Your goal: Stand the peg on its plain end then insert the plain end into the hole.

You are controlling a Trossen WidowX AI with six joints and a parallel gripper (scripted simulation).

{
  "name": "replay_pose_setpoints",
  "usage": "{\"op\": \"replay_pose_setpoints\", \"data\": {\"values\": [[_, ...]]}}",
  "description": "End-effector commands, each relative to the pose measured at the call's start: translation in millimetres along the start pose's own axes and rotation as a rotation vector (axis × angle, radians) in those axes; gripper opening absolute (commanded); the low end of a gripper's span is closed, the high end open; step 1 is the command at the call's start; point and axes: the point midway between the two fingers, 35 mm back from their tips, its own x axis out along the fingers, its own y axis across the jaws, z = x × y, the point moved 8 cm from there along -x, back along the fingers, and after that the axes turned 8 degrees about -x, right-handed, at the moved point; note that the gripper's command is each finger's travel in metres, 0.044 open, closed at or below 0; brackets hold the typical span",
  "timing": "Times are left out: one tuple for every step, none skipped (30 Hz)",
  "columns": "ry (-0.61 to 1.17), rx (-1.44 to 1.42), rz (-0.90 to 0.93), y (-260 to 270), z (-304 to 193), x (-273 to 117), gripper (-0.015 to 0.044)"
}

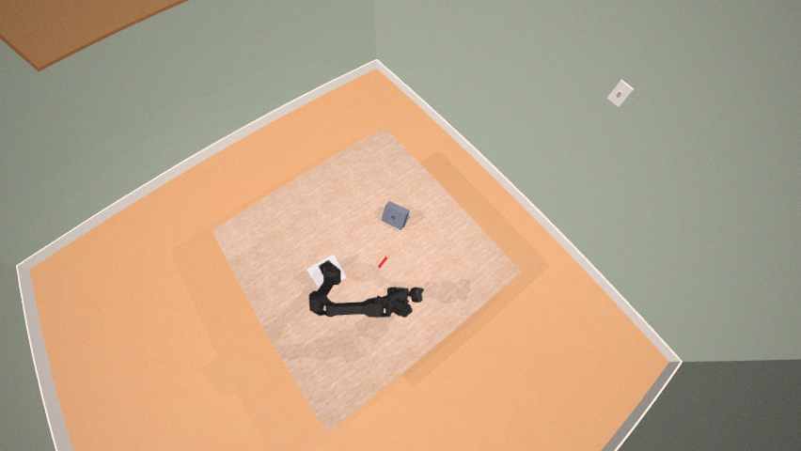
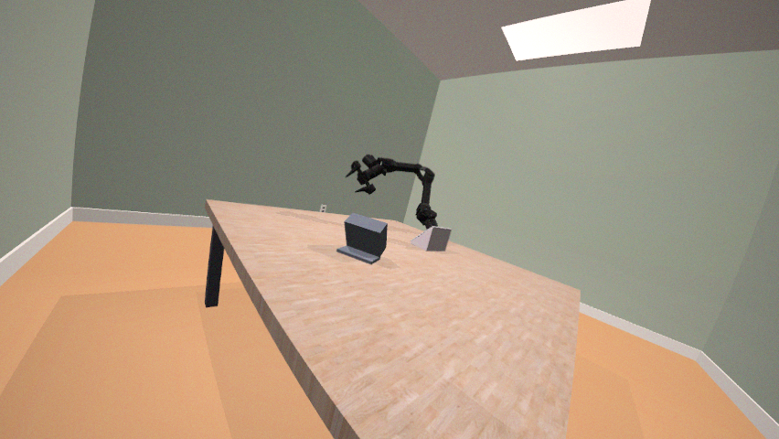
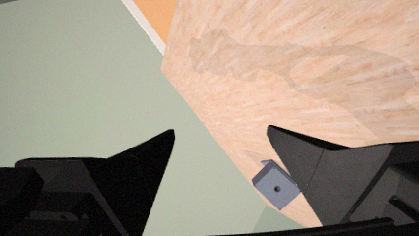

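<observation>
the tool [image 1: 416, 303] [image 2: 357, 183] [image 3: 220, 131] hangs above the counter [image 1: 313, 224] [image 2: 435, 321] [image 3: 226, 98], spread almost fully open, gripping nothing. the red peg [image 1: 383, 262] lies on the counter between the white base block [image 1: 334, 259] [image 2: 439, 239] and the grey sloped panel [image 1: 398, 208] [image 2: 366, 234] [image 3: 269, 191], touching neither.

Nothing readable anywhere in these shots, folks: no text, labels, brands or numbers that I can make out.
</observation>
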Motion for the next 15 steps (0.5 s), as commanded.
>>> {"op": "replay_pose_setpoints", "data": {"values": [[0.03, -0.088, -0.071, -7, -11, 17, 0.044], [0.037, -0.111, -0.084, -8, -13, 20, 0.044], [0.045, -0.133, -0.097, -9, -15, 23, 0.044], [0.052, -0.156, -0.11, -10, -18, 26, 0.044], [0.06, -0.179, -0.123, -11, -21, 29, 0.044], [0.068, -0.202, -0.135, -12, -23, 31, 0.044], [0.076, -0.226, -0.148, -13, -26, 34, 0.044], [0.084, -0.249, -0.16, -15, -28, 37, 0.044], [0.092, -0.273, -0.172, -16, -31, 40, 0.044], [0.101, -0.297, -0.184, -17, -34, 42, 0.044], [0.109, -0.321, -0.194, -18, -37, 45, 0.044], [0.118, -0.346, -0.204, -19, -40, 47, 0.044], [0.127, -0.371, -0.214, -20, -43, 50, 0.044], [0.136, -0.396, -0.224, -22, -45, 52, 0.044], [0.145, -0.421, -0.234, -23, -48, 55, 0.044]]}}
